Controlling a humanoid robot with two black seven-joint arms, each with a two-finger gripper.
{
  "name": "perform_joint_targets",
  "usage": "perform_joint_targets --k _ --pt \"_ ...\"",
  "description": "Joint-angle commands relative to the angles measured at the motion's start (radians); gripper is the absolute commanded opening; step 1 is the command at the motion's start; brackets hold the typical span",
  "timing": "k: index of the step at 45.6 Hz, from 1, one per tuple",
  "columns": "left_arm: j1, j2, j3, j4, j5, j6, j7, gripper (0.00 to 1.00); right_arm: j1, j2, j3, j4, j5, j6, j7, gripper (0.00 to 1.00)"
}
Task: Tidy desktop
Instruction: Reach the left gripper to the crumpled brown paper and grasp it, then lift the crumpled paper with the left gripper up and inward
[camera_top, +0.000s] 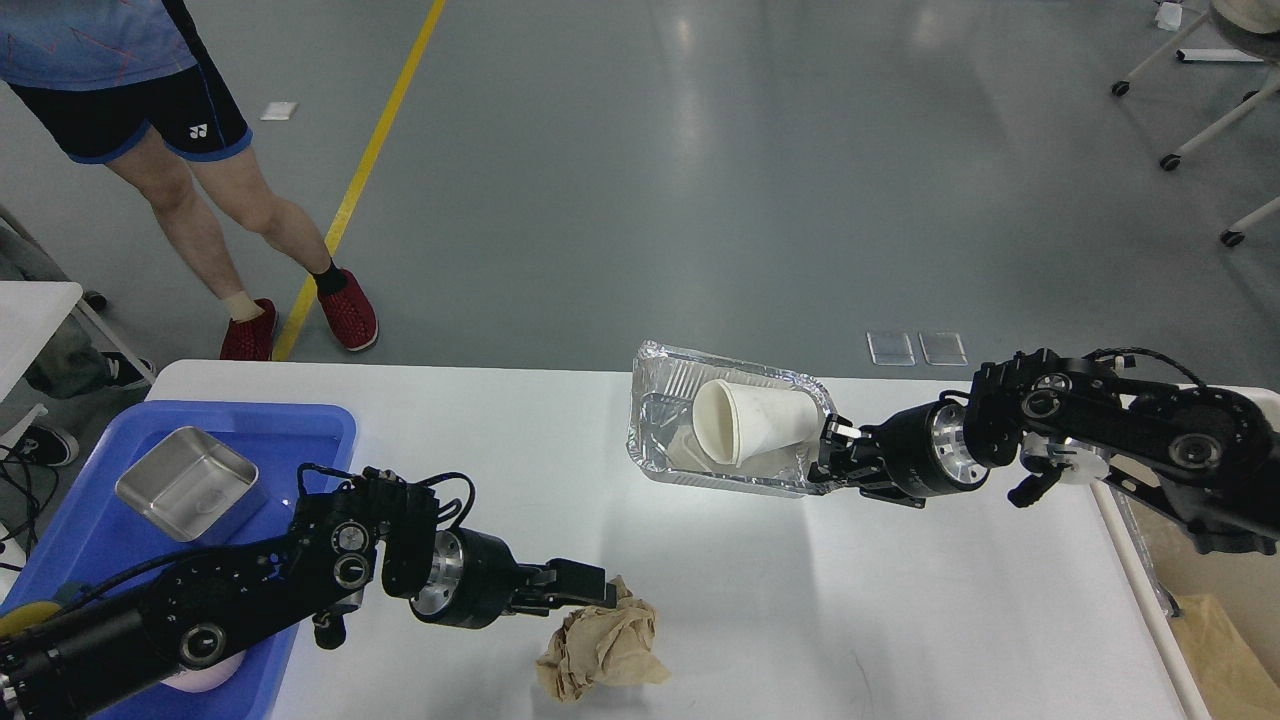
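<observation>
The white desktop (900, 620) fills the lower part of the head view. A crumpled ball of brown paper (605, 650) lies near its front middle. My left gripper (592, 592) touches the ball's top left edge; its fingers merge into one dark shape. My right gripper (826, 452) is shut on the right rim of a foil tray (660, 455), held tilted above the back of the desktop. A white paper cup (755, 422) lies on its side in the tray, mouth to the left, with some crumpled paper under it.
A blue plastic tray (300, 420) sits at the left edge with a steel container (190, 480) in it, my left arm partly over it. A beige bin (1210, 620) stands past the right edge. A person (190, 130) stands beyond the far left corner.
</observation>
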Motion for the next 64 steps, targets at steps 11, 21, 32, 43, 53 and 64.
perform_joint_targets --k 11,21,32,43,53,64 --pt "-0.022 -0.090 0.036 0.089 0.014 0.005 0.000 0.90 -0.006 -0.002 0.001 0.000 -0.013 0.000 0.000 0.00" --pt "-0.007 -0.096 0.045 0.110 0.076 0.006 -0.003 0.79 -0.011 -0.001 0.011 0.000 -0.013 0.000 0.000 0.00" --pt "0.001 -0.113 0.045 0.119 0.077 -0.001 0.000 0.46 -0.012 -0.001 0.012 0.000 -0.014 0.000 0.000 0.00" --pt "-0.007 -0.110 0.062 0.116 0.071 -0.040 0.025 0.01 -0.012 -0.001 0.012 0.000 -0.014 0.000 0.000 0.00" --pt "-0.020 -0.049 0.038 0.081 0.060 -0.057 0.025 0.00 -0.012 -0.002 0.012 0.000 -0.016 0.000 0.000 0.00" --pt "-0.021 0.158 -0.081 -0.054 0.013 -0.103 0.028 0.00 -0.019 -0.002 0.012 0.002 -0.016 0.000 0.000 0.00"
